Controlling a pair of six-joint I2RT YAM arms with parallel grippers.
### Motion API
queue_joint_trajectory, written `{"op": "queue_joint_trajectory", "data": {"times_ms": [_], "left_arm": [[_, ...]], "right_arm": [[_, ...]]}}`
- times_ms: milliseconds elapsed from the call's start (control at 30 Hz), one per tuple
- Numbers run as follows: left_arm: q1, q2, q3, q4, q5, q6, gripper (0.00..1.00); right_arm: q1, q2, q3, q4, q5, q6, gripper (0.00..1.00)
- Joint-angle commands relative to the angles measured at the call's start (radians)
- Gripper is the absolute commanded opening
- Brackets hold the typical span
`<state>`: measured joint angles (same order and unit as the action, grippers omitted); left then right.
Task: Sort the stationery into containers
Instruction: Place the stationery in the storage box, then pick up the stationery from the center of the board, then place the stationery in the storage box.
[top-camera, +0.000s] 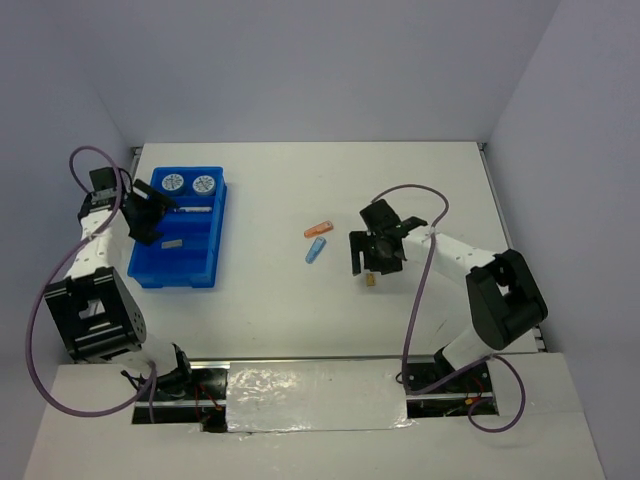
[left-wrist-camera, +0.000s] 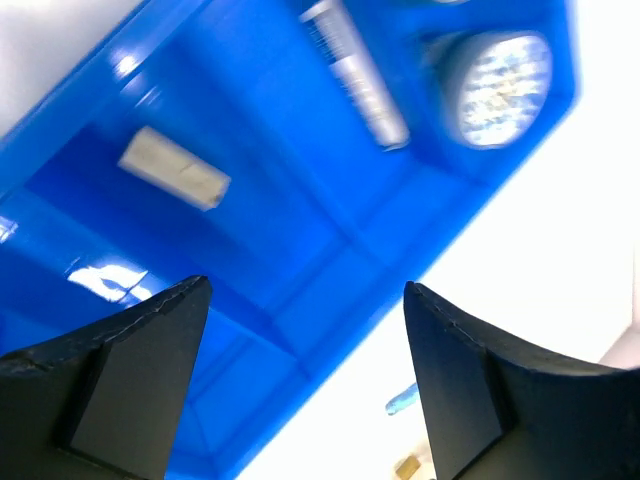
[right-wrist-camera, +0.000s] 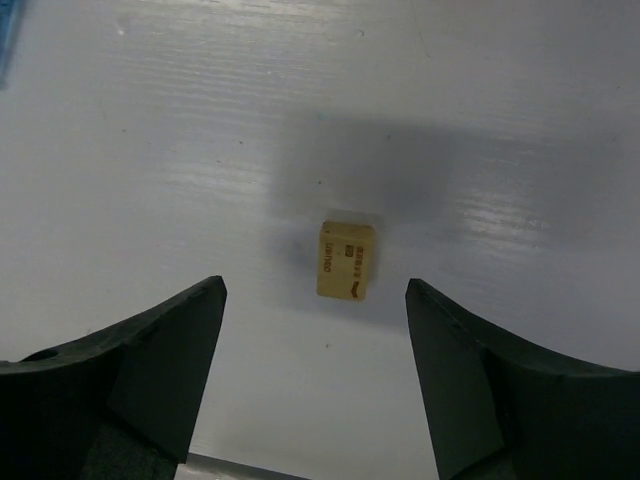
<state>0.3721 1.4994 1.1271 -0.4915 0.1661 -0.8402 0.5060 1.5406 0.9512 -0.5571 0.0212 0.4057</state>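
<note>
Right hand (right-wrist-camera: 313, 288), jaws apart, straddles small tan rectangular block (right-wrist-camera: 346, 260) on white desk (right-wrist-camera: 150, 150), apparently lined up for pickup. Left hand (left-wrist-camera: 305, 290), spread and empty, hovers over bright blue plastic divided tray (left-wrist-camera: 300, 235); pale grey block (left-wrist-camera: 175, 167) lies in compartment.

A white table (top-camera: 300, 190) sits boxed in by plain, pale lilac-grey walls (top-camera: 320, 60) at the back and on both sides, softly and evenly lit, with shiny silver tape (top-camera: 315, 395) stuck along its near edge.

Bright, soft shadows — left-wrist blur
</note>
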Motion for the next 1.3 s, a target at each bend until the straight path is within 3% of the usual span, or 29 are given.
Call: {"op": "queue_joint_trajectory", "data": {"times_ms": [0, 167, 200, 300, 467, 500, 667, 800, 1000, 1267], "left_arm": [[-0.002, -0.064, 0.131, -0.077, 0.046, 0.102, 0.92], [-0.034, -0.116, 0.197, -0.150, 0.089, 0.154, 0.92], [-0.056, -0.132, 0.206, -0.165, 0.082, 0.168, 0.92], [-0.087, -0.159, 0.208, -0.186, 0.069, 0.181, 0.93], [-0.146, -0.179, 0.163, -0.177, 0.152, 0.204, 0.94], [-0.166, -0.180, 0.146, -0.167, 0.183, 0.205, 0.94], [-0.408, -0.150, 0.122, -0.080, 0.395, 0.124, 0.94], [-0.574, -0.146, 0.086, 0.029, 0.548, -0.031, 0.94], [-0.705, -0.125, 0.096, 0.118, 0.645, -0.134, 0.93], [-0.731, -0.174, 0.050, 0.191, 0.608, -0.198, 0.94]], "right_arm": [[0.003, 0.022, -0.009, 0.016, 0.036, 0.012, 0.79], [0.009, 0.101, -0.026, 0.062, 0.039, 0.012, 0.65], [0.019, 0.122, -0.014, 0.053, 0.060, 0.015, 0.56], [0.045, 0.136, 0.001, 0.034, 0.082, 0.013, 0.53], [0.075, 0.127, 0.020, 0.036, 0.082, 0.015, 0.20], [0.083, 0.086, 0.020, 0.075, 0.025, 0.001, 0.19], [0.161, -0.152, -0.015, 0.337, -0.295, -0.114, 0.21], [0.164, -0.220, 0.010, 0.414, -0.484, -0.172, 0.21], [0.170, -0.241, 0.084, 0.411, -0.547, -0.186, 0.22], [0.173, -0.257, 0.098, 0.548, -0.604, -0.093, 0.23]]}}
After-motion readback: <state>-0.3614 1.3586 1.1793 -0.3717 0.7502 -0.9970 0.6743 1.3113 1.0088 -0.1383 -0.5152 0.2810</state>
